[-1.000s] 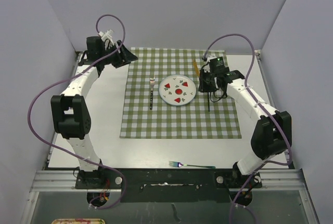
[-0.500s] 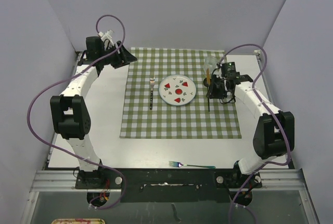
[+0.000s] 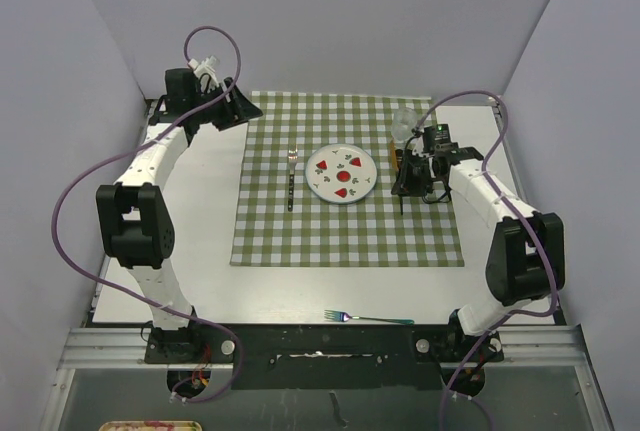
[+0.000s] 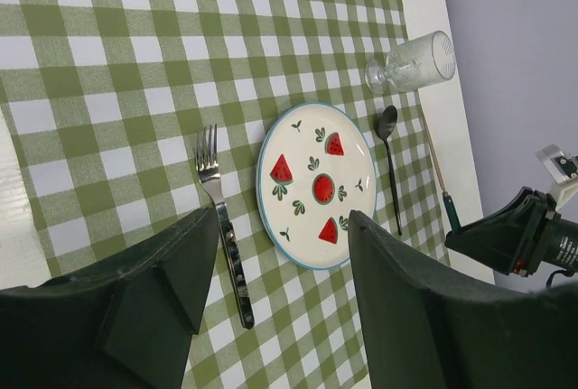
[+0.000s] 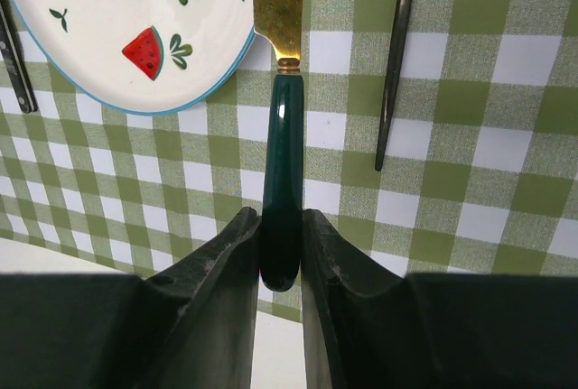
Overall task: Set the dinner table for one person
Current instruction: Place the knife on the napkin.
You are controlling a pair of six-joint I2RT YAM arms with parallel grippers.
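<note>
Right gripper point(image 5: 282, 226): you are clamping the knife point(image 5: 281, 145).
Left gripper point(image 4: 284, 263): you are holding it unclenched.
Plate point(image 4: 316, 186): sitting between fork point(image 4: 212, 172) and spoon point(image 4: 388, 136).

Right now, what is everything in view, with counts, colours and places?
table: 1, white, under everything
cloth: 1, green-white check, mid-table
plate: 1, white with red melons, on cloth
dark fork: 1, silver, left of plate
green fork: 1, green-handled, bare table near bases
spoon: 1, black, right of plate
glass: 1, clear, cloth's far right
knife: 1, green handle, between plate and spoon
left gripper: 1, black, open, cloth's far-left corner
right gripper: 1, black, shut on knife
</note>
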